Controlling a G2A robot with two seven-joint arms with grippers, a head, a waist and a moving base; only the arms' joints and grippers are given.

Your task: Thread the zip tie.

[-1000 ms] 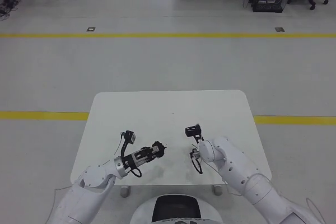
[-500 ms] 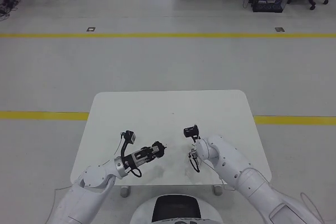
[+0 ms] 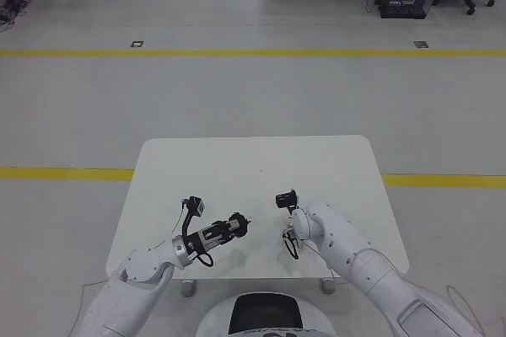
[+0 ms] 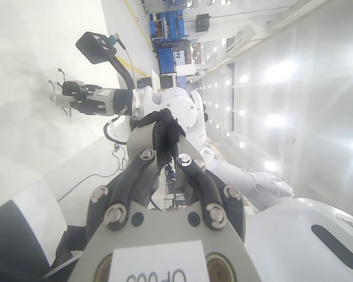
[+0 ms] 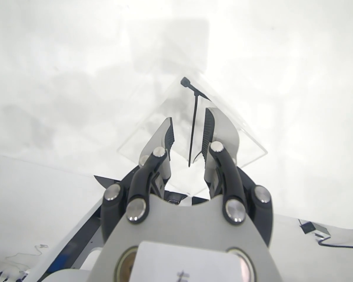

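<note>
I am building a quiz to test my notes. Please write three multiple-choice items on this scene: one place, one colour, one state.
1. The zip tie is: A on the clear plate; B on the floor; C in a box.
2. Its colour: A white; B black; C yellow.
3. The right gripper is: A shut on it; B open; C shut, empty.
Answers: 1 A, it stands up off the plate. 2 B, the strap is black. 3 B, its fingers stand apart, either side of the tie.
</note>
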